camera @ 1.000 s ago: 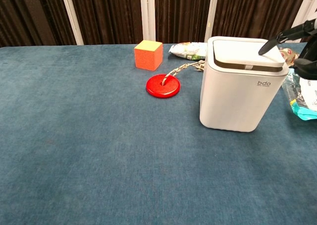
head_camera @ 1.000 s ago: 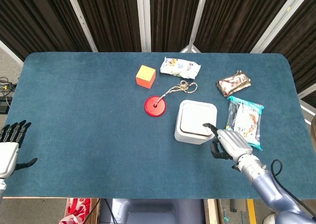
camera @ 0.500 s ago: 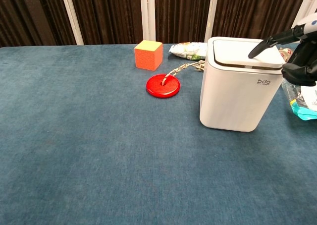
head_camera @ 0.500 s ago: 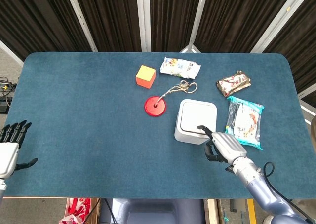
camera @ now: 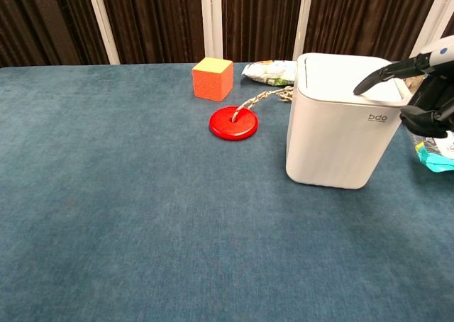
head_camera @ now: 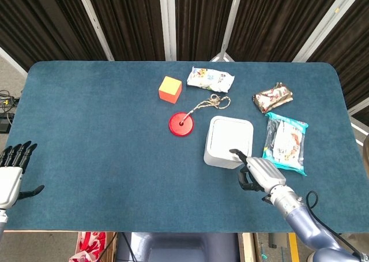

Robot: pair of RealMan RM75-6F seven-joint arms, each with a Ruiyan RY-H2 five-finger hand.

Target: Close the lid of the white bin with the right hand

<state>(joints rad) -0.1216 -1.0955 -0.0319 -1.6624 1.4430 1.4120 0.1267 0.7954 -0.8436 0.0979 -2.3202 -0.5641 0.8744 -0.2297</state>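
The white bin [head_camera: 229, 141] stands right of the table's middle, and its lid [camera: 345, 74] lies flat and flush on top. My right hand [head_camera: 257, 173] is at the bin's near right corner. One finger [camera: 383, 72] stretches out over the lid's front edge, touching it or just above it; the other fingers are curled in and hold nothing. In the chest view the right hand [camera: 428, 95] shows at the right edge. My left hand [head_camera: 11, 171] hangs off the table's left edge, fingers apart and empty.
An orange cube [head_camera: 170, 89] and a red disc [head_camera: 181, 124] with a rope lie left of the bin. Behind the bin lies one snack pack [head_camera: 210, 78]. To its right are a brown one [head_camera: 273, 97] and a blue-edged one [head_camera: 284, 143].
The lid has dropped from slightly raised, with a dark gap, to flush on the bin. My right hand has shifted a little left and down with it.
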